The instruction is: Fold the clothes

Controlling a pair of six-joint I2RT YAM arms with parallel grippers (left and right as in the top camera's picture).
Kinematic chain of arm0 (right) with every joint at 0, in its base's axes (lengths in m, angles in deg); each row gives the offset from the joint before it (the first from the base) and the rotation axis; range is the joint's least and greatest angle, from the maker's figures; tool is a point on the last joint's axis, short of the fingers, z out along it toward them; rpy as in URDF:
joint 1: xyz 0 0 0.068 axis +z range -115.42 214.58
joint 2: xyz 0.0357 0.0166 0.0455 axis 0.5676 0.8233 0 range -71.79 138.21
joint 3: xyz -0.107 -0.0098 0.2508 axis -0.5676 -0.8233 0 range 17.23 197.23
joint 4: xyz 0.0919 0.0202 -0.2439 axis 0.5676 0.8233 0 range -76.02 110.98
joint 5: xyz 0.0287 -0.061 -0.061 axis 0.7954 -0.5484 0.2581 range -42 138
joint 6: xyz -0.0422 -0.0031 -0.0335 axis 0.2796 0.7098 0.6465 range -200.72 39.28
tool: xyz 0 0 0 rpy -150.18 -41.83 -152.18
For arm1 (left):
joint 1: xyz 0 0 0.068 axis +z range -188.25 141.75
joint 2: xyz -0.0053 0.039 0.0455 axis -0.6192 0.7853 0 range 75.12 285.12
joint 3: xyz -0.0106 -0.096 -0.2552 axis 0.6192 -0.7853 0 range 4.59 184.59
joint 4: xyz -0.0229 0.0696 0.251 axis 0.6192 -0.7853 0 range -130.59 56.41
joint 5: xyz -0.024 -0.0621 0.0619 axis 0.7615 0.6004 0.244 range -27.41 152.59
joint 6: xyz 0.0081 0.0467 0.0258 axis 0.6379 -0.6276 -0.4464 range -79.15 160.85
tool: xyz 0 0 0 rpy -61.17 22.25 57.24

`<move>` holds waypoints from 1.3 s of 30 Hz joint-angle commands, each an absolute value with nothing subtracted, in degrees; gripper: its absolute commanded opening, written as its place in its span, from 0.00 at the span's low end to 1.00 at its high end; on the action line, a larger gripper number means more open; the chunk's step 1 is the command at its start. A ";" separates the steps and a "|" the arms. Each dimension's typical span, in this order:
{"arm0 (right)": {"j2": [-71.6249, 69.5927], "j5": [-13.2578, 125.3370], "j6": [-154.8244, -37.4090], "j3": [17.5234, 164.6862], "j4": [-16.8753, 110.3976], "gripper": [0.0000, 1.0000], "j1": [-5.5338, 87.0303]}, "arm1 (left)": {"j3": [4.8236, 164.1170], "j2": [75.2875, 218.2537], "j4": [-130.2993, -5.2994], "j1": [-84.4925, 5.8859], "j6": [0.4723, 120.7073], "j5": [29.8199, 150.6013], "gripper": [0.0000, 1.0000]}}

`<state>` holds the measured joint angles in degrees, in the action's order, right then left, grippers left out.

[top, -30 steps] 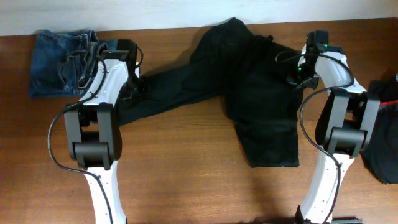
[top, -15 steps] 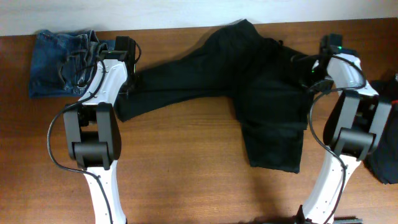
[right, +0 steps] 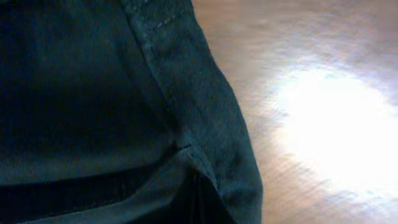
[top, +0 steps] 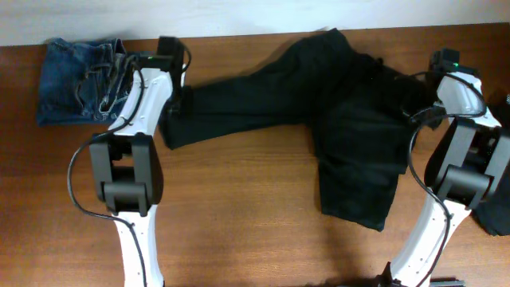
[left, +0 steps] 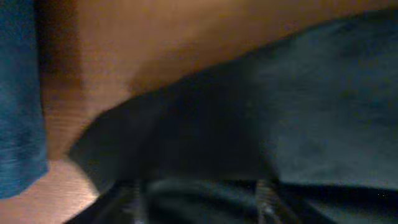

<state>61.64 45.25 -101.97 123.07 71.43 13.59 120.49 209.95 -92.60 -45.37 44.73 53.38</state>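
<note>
Black trousers (top: 343,119) lie spread on the wooden table (top: 239,207), one leg reaching left, the other toward the front. My left gripper (top: 177,108) hovers over the end of the left leg. In the left wrist view its fingers (left: 134,199) stand apart with the black cloth (left: 298,112) lying between and under them. My right gripper (top: 429,112) is at the trousers' waist on the right. In the right wrist view a seamed fold of the trousers (right: 186,124) bunches into the shut jaws, which the cloth hides.
Folded blue jeans (top: 76,84) lie at the back left, just beside the left arm, and show as blue cloth (left: 18,93) at the left wrist view's edge. A dark garment (top: 496,211) with a reddish band lies at the right edge.
The right gripper has drawn the trousers to the right, and the whole garment slid with it. The left gripper's jaws have parted, and the leg end has slid right beneath them.
</note>
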 commanded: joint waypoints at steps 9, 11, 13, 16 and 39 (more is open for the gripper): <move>65.57 38.17 -108.90 119.66 76.41 0.04 5.83 | 130.54 210.43 -100.16 -49.67 44.01 64.99 0.61; 65.51 39.50 -108.90 119.66 76.34 0.04 6.25 | 130.54 210.43 -102.06 -50.11 44.03 68.31 0.49; 65.31 40.14 -108.88 119.66 76.17 0.04 6.90 | 130.52 210.43 -104.68 -51.31 43.99 72.99 0.36; 65.29 40.31 -108.68 119.66 75.95 0.04 7.71 | 130.52 210.43 -106.34 -53.48 44.19 73.91 0.24; 65.29 42.22 -106.94 119.66 75.78 0.04 9.24 | 130.00 222.78 -97.71 -49.02 48.30 70.85 0.13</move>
<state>61.55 39.64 -107.22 122.57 75.45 8.21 130.09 219.04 -99.72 -52.49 47.97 76.18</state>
